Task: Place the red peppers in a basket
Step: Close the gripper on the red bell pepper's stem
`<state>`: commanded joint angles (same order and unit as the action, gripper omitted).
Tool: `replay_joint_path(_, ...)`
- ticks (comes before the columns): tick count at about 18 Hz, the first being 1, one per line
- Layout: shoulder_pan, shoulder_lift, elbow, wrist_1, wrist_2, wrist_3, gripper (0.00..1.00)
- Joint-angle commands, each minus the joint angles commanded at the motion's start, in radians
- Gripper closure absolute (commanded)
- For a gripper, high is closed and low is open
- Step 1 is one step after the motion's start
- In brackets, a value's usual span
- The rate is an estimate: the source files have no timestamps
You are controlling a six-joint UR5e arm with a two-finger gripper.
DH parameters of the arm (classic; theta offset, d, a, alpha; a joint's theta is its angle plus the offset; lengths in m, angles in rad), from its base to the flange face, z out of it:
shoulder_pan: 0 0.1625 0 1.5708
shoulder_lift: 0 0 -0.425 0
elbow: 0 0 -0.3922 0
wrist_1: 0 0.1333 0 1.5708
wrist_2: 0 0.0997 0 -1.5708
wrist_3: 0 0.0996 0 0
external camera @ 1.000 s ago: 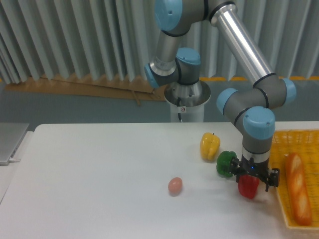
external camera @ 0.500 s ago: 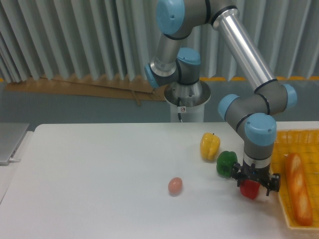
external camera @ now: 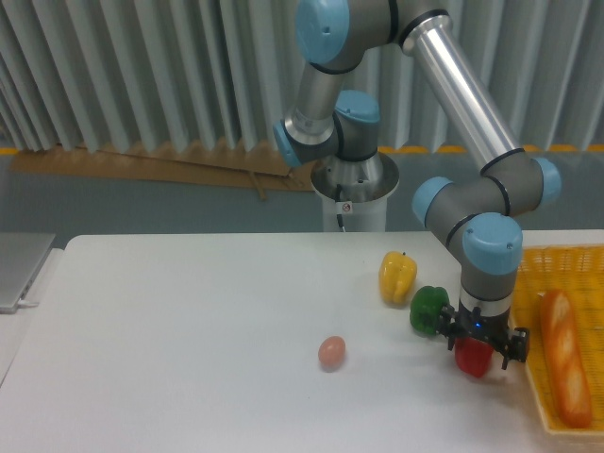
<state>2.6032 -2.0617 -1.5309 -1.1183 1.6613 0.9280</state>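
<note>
Red and glossy, the red pepper [external camera: 474, 358] sits low under the wrist of the arm, with the gripper [external camera: 476, 347] come down over its top — the dark finger hardware spreads to either side of it. The fingers are open, only straddling the pepper and not clamped on it, and the pepper rests on the table [external camera: 189, 340].

Just left of it, very close and perhaps touching, lies the green pepper [external camera: 429, 309], and beyond that the yellow pepper [external camera: 397, 276]. A small pinkish egg [external camera: 331, 352] lies well apart to the left. The basket [external camera: 566, 264], yellow-orange lattice, sits just to the right of the gripper at the table's edge and already holds a long bread loaf [external camera: 564, 357].

As I judge it, the step in hand is setting the open gripper around the pepper, before the fingers close — the pepper is not yet in the basket. The next move calls for a firm hold, then a rise high enough to clear the basket's near rim, a short carry to the right, and a release over bare mesh rather than on the loaf. The green pepper so close by could be nudged if the fingers shift sideways.
</note>
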Motion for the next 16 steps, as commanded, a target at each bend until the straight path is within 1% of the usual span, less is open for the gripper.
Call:
replay_joint_path(9, 0.000, -0.006, 0.000, 0.002, -0.002, 0.017, 0.00)
replay_joint_path(10, 0.000, -0.006, 0.000, 0.002, -0.002, 0.017, 0.07)
replay_joint_path(11, 0.000, -0.008, 0.000, 0.002, -0.002, 0.017, 0.32)
replay_joint_path(12, 0.000, -0.008, 0.000, 0.002, -0.002, 0.017, 0.38)
replay_joint_path(13, 0.000, -0.008, 0.000, 0.002, -0.002, 0.017, 0.38)
replay_joint_path(16, 0.000, -0.008, 0.000, 0.000, -0.002, 0.017, 0.44)
